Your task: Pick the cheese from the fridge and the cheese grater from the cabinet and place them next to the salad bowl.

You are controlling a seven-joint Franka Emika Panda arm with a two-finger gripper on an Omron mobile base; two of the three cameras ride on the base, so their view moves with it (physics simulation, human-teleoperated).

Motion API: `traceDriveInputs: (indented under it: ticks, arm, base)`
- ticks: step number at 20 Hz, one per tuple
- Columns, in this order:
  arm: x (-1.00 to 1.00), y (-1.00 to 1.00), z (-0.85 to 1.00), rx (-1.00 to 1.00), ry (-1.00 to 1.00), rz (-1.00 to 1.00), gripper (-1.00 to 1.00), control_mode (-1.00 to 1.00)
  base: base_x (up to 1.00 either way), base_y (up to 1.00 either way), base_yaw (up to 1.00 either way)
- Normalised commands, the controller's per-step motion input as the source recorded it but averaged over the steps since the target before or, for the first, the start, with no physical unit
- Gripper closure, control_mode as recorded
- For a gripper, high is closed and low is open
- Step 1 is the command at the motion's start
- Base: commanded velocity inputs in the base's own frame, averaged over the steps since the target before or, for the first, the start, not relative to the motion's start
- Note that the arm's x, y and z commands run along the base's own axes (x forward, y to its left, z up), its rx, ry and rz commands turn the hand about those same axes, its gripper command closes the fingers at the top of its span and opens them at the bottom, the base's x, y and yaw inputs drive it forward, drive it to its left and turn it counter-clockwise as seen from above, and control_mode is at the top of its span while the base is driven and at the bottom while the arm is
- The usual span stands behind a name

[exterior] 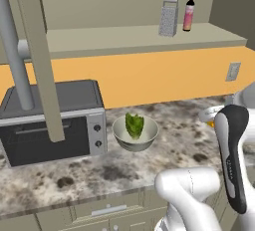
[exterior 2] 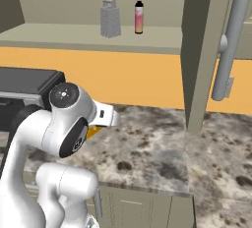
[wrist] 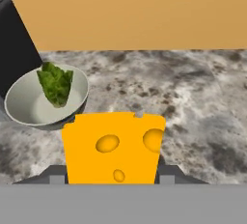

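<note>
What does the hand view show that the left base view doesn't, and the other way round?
Hand view: a holed orange cheese wedge held close in the gripper. Left base view: the grater and pink bottle on the cabinet shelf, and the whole toaster oven. Both: the salad bowl with lettuce, the speckled counter and the orange wall.

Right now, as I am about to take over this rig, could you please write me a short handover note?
Tool: shut on the cheese, held above the counter.
Salad bowl: on the counter beside the toaster oven; in the hand view it sits just to one side of the cheese.
Cheese grater: on the open cabinet shelf, next to a pink bottle.
Done: cheese picked and brought to the bowl.
Left: set the cheese down beside the bowl, then fetch the grater and place it there too.
</note>
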Motion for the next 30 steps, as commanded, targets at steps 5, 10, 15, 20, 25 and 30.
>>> traceDriveInputs:
  ticks: [5, 10, 15, 20, 25, 30]
  arm:
    - [0.35, -0.13, -0.43, 0.0, 0.0, 0.0, 1.0, -1.0]
    - [0.38, -0.17, -0.33, 0.0, 0.02, 0.0, 1.0, -1.0]
    - [0.38, -0.24, -0.24, 0.0, 0.1, 0.0, 1.0, -1.0]
    - [0.36, -0.15, -0.37, 0.0, 0.11, 0.0, 1.0, -1.0]
    - [0.38, 0.0, -0.44, 0.0, 0.05, 0.0, 1.0, -1.0]
    - [0.41, -0.01, -0.41, 0.0, 0.0, 0.0, 1.0, -1.0]
  base:
    - [0.0, 0.0, 0.0]
    - [0.0, 0.0, 0.0]
    - [0.0, 0.0, 0.0]
    - [0.0, 0.0, 0.0]
    - [0.0, 0.0, 0.0]
    - [0.0, 0.0, 0.0]
